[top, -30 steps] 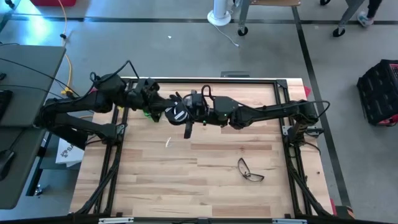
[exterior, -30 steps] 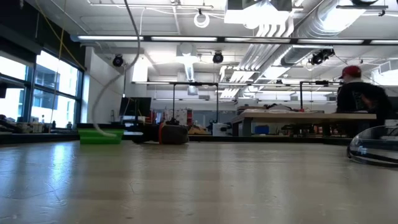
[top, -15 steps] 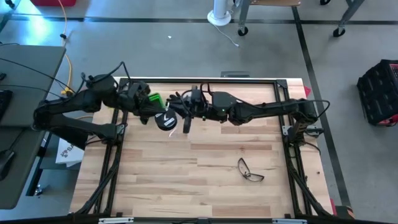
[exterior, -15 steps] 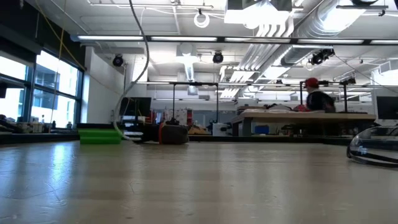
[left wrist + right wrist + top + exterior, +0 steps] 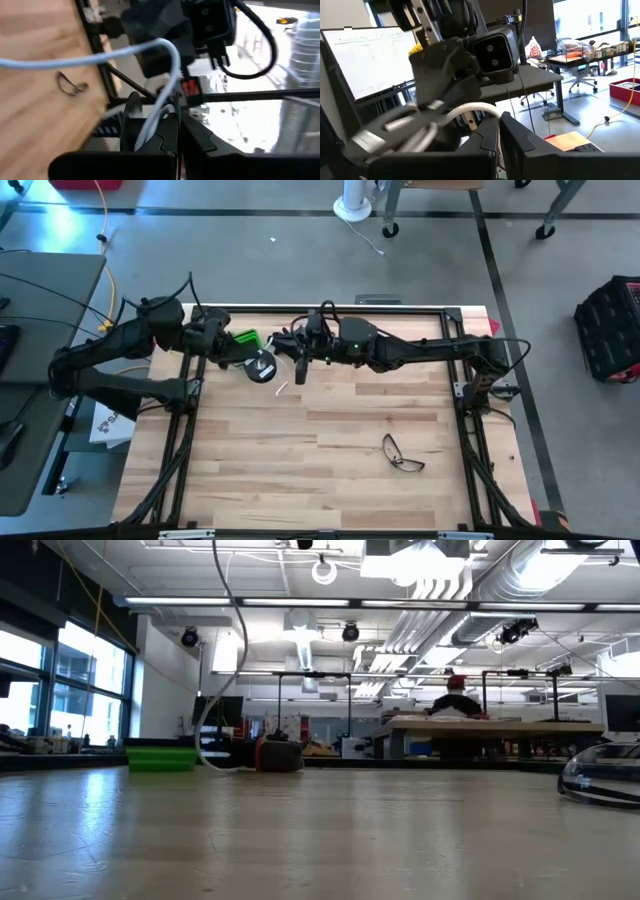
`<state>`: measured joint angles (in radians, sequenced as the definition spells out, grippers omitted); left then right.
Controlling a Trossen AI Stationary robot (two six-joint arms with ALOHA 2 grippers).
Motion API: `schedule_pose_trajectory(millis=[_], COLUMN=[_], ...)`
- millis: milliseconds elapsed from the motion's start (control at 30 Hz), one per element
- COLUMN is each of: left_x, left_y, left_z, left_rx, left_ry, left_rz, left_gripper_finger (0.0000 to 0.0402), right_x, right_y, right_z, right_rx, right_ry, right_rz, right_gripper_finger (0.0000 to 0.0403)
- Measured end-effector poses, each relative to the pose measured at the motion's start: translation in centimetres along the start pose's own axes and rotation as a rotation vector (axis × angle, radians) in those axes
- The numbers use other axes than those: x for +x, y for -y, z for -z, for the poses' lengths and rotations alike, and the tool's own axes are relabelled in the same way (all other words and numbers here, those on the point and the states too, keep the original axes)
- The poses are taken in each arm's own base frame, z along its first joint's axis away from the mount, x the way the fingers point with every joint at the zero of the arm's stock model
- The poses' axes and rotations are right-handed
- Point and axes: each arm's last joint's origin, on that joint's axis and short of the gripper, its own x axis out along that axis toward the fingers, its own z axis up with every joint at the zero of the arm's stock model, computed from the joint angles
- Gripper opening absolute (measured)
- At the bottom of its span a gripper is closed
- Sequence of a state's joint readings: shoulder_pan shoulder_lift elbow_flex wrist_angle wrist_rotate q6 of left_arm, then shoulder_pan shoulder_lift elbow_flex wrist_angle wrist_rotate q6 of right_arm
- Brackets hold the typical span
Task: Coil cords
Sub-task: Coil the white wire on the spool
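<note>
Overhead, both arms met near the far edge of the wooden table (image 5: 300,450). The left gripper (image 5: 243,352) reached in from the left, closed, with the round black reel (image 5: 262,367) just beside its tip and a green block (image 5: 243,339) on the table showing just beyond the arm. The right gripper (image 5: 300,358) came in from the right, also closed, close to the reel. A short white stretch of the cord (image 5: 281,388) lay on the wood just beside the reel. A pair of glasses (image 5: 402,454) sat well apart, toward the near right of the table.

At table height, the white cord (image 5: 232,650) hung down from above and curved to the tabletop near the green block (image 5: 160,756), with a dark shape (image 5: 280,756) just right of it. The glasses (image 5: 600,775) showed at the right edge. A person in a red cap (image 5: 455,690) was behind a bench in the room.

From the left wrist, the closed fingers (image 5: 165,135) pinched the white cord (image 5: 150,127), which looped upward and across toward the other arm; the glasses (image 5: 70,85) lay on the wood beyond.

From the right wrist, the closed fingers (image 5: 495,140) held the white cord (image 5: 470,109), which arched toward the left arm's camera housing (image 5: 492,52).
</note>
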<state>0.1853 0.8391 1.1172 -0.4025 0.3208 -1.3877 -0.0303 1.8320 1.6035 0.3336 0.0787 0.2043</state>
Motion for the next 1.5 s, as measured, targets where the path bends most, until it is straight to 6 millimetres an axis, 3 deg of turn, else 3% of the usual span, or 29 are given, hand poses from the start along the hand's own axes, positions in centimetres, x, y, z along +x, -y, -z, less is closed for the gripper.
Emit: schedule_pose_trajectory(millis=[333, 700, 1100, 1500], left_x=[-1.2, -4.0, -2.6, -3.0], left_y=[-0.1, 2.9, 2.6, 3.3], left_z=[-1.2, -1.5, -2.5, -2.7], left_rx=[0.171, 0.346, 0.510, 0.730], left_ry=[0.099, 0.161, 0.185, 0.270], left_rz=[-0.008, -0.079, -0.160, -0.158], left_gripper_finger=[0.0000, 0.0000, 0.0000, 0.0000], right_x=[0.0, 0.1, 0.1, 0.1], right_y=[0.8, 1.3, 1.3, 1.3], right_z=[-0.1, -0.2, -0.1, -0.1], right_rx=[-0.005, 0.003, 0.064, 0.107], right_ry=[-0.005, -0.003, -0.008, -0.019], right_rz=[0.014, 0.023, 0.028, 0.027], right_gripper_finger=[0.0000, 0.0000, 0.0001, 0.0094])
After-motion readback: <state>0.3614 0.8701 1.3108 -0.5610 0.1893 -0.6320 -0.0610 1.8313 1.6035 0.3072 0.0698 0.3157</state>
